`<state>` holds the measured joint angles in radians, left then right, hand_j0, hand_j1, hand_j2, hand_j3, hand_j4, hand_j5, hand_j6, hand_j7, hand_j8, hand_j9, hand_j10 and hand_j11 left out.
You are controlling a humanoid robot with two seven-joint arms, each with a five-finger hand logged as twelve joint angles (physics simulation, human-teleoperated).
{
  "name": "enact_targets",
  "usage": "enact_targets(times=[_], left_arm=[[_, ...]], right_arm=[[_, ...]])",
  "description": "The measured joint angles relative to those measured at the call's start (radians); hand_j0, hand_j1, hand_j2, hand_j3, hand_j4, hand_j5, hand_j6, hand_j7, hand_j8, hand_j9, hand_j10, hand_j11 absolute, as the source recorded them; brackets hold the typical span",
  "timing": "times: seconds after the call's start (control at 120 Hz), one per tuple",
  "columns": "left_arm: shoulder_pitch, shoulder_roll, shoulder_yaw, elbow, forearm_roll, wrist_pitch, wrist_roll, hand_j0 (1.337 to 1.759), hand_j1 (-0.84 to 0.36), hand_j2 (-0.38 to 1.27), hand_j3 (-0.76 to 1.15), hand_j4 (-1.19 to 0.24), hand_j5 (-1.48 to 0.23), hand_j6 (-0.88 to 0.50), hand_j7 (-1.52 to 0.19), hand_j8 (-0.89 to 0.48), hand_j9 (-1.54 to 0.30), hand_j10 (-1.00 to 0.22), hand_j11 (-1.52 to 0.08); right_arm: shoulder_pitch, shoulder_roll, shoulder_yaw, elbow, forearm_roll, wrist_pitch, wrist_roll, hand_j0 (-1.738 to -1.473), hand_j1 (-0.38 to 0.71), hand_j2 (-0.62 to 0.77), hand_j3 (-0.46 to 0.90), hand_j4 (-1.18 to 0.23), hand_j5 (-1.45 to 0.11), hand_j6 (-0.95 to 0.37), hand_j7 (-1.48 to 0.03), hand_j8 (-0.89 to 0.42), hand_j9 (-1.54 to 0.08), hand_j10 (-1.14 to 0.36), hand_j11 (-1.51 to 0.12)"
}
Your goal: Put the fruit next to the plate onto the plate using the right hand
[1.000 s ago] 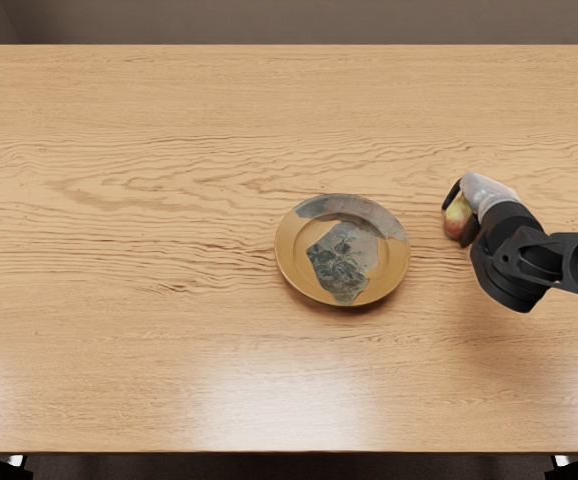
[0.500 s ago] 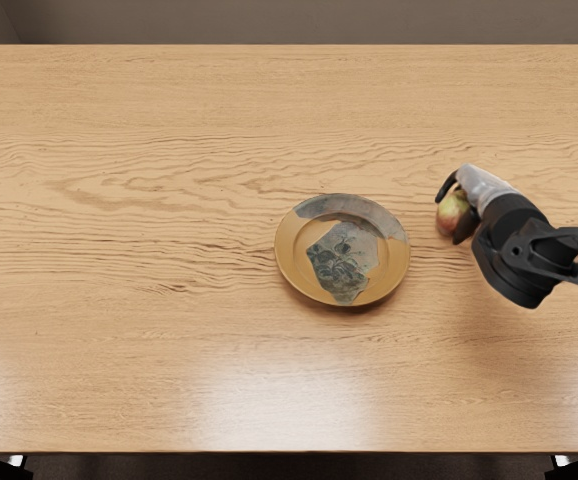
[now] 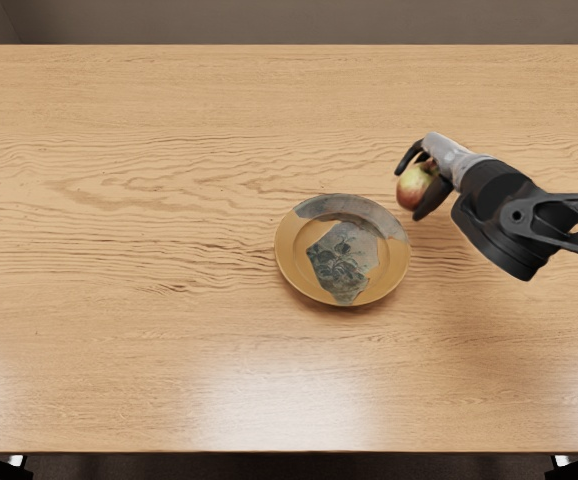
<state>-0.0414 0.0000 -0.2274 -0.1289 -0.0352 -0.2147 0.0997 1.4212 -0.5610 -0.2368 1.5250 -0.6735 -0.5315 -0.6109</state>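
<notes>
Looking down on the wooden worktop, we log one arm in view: the right arm enters from the right edge, dark grey, with a bulky rounded wrist section. The right hand is clamped on the fruit. Dark fingers curl over its top and far side, and another dark digit presses in from below right. The fruit is small and round, yellow with a red blush, and most of its left face shows between the digits.

We place the fruit just beside the plate, off its upper-right rim and outside the plate's outline. A faint shadow lies on the wood under the hand. We cannot tell from this single view whether the fruit is clear of the surface.

The plate is round and gold-toned, with a dark blue-green pattern at its centre and a grey reflection along its far rim. It lies flat near the middle of the worktop.
</notes>
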Motion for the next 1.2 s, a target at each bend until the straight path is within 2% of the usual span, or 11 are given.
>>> enact_targets(times=[0.267,0.6,0.842,1.2], left_arm=[[0.0,0.0,0.0,0.001,0.0,0.0,0.0,1.658,0.34,0.0,0.0,-0.01,-0.01,-0.01,-0.01,-0.01,-0.01,-0.01,-0.01],[0.0,0.0,0.0,0.003,0.001,0.0,0.0,1.658,0.34,0.0,0.0,-0.01,-0.01,-0.01,-0.01,-0.01,-0.01,-0.01,-0.01],[0.0,0.0,0.0,0.004,0.001,0.0,0.0,1.658,0.34,0.0,0.0,-0.01,-0.01,-0.01,-0.01,-0.01,-0.01,-0.01,-0.01],[0.0,0.0,0.0,0.004,0.002,0.0,0.0,1.658,0.34,0.0,0.0,-0.01,-0.01,-0.01,-0.01,-0.01,-0.01,-0.01,-0.01]], right_arm=[[0.047,0.04,0.017,0.023,0.069,0.008,0.0,-1.656,0.15,0.13,0.0,-0.57,-0.83,-0.46,-0.78,-0.33,-0.82,-0.44,-0.83],[0.114,0.181,0.033,0.017,0.156,0.002,0.0,-1.656,0.13,0.11,0.0,-0.57,-0.84,-0.47,-0.79,-0.34,-0.82,-0.45,-0.83],[0.089,0.227,0.037,0.019,0.163,-0.001,0.0,-1.655,0.12,0.09,0.0,-0.57,-0.83,-0.48,-0.79,-0.35,-0.82,-0.46,-0.83],[0.017,0.188,0.034,0.028,0.152,-0.004,0.0,-1.654,0.1,0.07,0.0,-0.58,-0.82,-0.49,-0.79,-0.37,-0.82,-0.48,-0.84]])
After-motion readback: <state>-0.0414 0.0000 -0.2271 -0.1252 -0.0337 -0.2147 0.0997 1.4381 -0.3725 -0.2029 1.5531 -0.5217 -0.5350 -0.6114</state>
